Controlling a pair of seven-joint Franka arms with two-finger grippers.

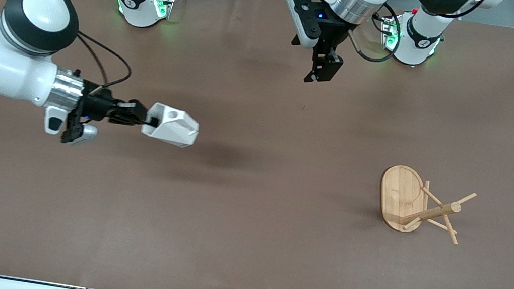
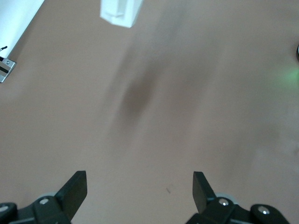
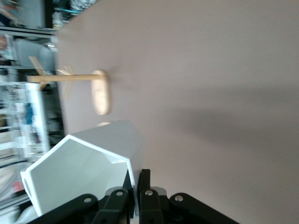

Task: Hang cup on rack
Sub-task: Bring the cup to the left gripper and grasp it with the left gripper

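While the right gripper carries the cup in the air on its side, clamped at the rim wall by the handle, I read the rack as lying well apart from it, toward the left arm's end of the table — upright on its oval base, post and pegs splayed. The cup's long axis points roughly at the rack, mouth toward the wrist. The left gripper is nearer the rack but waits above bare table, fingers spread wide — holding nothing.
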